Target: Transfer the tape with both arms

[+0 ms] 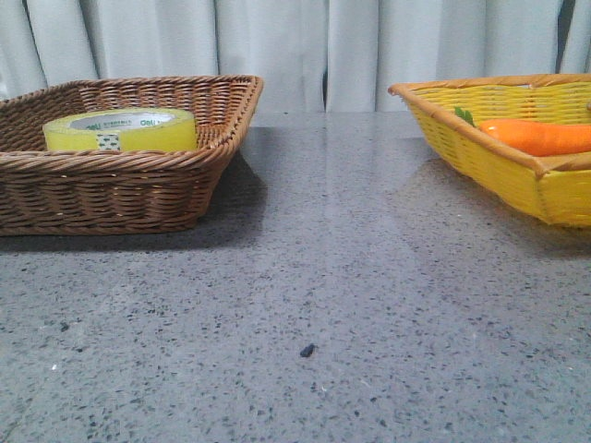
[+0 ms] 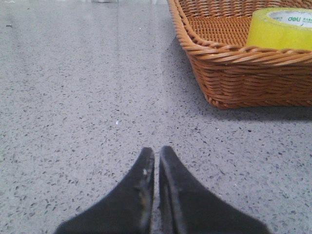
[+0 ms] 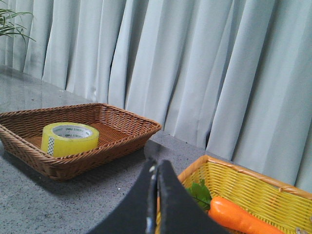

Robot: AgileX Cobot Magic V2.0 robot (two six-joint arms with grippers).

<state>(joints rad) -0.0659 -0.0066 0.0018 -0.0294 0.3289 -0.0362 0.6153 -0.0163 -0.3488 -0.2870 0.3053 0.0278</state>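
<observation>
The yellow tape (image 1: 121, 130) lies flat in the brown wicker basket (image 1: 138, 189) at the left of the table. It also shows in the left wrist view as the tape (image 2: 282, 29) and in the right wrist view as the tape (image 3: 69, 139). My left gripper (image 2: 156, 155) is shut and empty over bare tabletop, well short of the brown basket (image 2: 243, 73). My right gripper (image 3: 157, 165) is shut and empty, held high, short of the yellow basket (image 3: 243, 187). Neither arm appears in the front view.
A yellow wicker basket (image 1: 517, 175) at the right holds an orange carrot (image 1: 540, 137) with green leaves. Grey speckled tabletop (image 1: 323, 305) stretches between the two baskets. Pale curtains (image 1: 295, 46) hang behind the table.
</observation>
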